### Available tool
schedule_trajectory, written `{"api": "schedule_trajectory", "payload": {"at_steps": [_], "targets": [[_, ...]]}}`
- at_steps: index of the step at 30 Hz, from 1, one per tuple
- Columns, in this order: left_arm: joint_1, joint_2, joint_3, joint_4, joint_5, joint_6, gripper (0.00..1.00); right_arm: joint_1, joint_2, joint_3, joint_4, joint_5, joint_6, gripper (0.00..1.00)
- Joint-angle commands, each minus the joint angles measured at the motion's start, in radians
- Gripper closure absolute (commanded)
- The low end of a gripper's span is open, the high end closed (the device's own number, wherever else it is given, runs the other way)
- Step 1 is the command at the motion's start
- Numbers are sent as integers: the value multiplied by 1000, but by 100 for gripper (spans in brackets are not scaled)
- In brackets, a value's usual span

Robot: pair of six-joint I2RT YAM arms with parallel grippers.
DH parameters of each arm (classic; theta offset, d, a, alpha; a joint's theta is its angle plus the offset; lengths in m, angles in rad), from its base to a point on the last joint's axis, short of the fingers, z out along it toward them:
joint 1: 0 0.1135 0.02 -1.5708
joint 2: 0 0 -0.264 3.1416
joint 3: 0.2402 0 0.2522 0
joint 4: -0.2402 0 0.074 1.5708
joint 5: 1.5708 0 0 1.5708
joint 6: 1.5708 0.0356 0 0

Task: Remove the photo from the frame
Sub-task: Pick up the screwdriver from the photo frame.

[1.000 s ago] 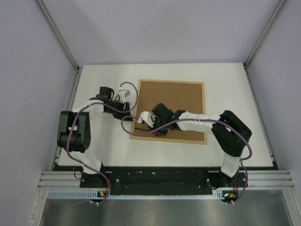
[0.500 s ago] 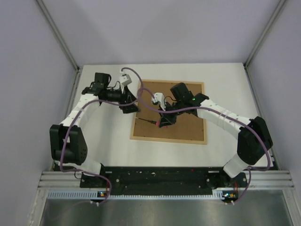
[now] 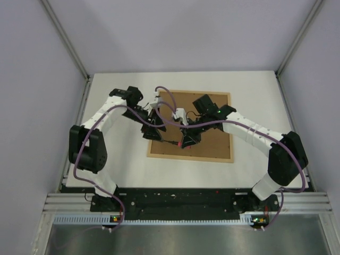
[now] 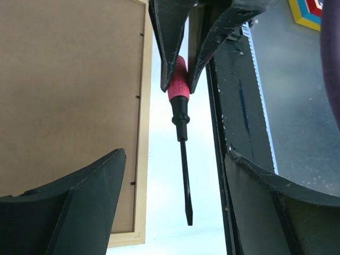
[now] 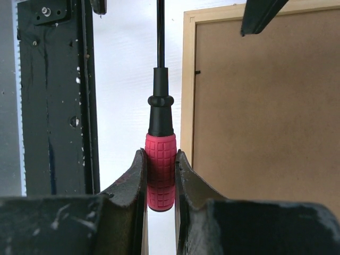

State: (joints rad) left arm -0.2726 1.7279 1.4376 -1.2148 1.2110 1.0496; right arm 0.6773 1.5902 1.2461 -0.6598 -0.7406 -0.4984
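Brown flat board [image 3: 212, 139] is seen filling the pale-wood rectangular frame [image 3: 212, 159] on the white bench [image 3: 265, 95], the photo hidden. A red-handled screwdriver [image 5: 160, 175] is clamped in the right jaws beside the frame's rim, its shaft straddled by the wide-open left jaws.

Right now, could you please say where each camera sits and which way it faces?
Top external: above and behind the robot, looking down on the frame, back upward; left arm, right arm show.
Left wrist: rides the left arm, facing the screwdriver; open left hand borders it.
Right wrist: rides the right arm, looking along the screwdriver; right hand grips its handle.
Shared: both wrist views show the screwdriver and frame edge.
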Motion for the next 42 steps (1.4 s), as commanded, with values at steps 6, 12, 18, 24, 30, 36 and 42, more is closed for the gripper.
{"api": "schedule_trajectory", "payload": {"at_steps": [6, 12, 18, 24, 30, 36, 42], "targets": [[-60, -4, -42, -7, -34, -20, 26, -8, -76, 61, 22, 56, -32, 100], [-91, 4, -60, 89, -64, -126, 52, -8, -95, 58, 23, 86, -43, 100], [-94, 12, -55, 136, -64, -187, 90, -8, -104, 44, 25, 112, -58, 100], [-102, 27, -52, 149, -42, -223, 100, -8, -147, 3, 72, 178, -89, 58], [-99, 41, -46, 188, -24, -316, 100, -10, -248, -82, 98, 247, -215, 1], [-97, 71, -23, 212, 48, -396, 100, -8, -326, -244, 264, 329, -298, 1], [-86, 114, 1, 193, 131, -437, 100, 18, -346, -329, 423, 374, -295, 5]]}}
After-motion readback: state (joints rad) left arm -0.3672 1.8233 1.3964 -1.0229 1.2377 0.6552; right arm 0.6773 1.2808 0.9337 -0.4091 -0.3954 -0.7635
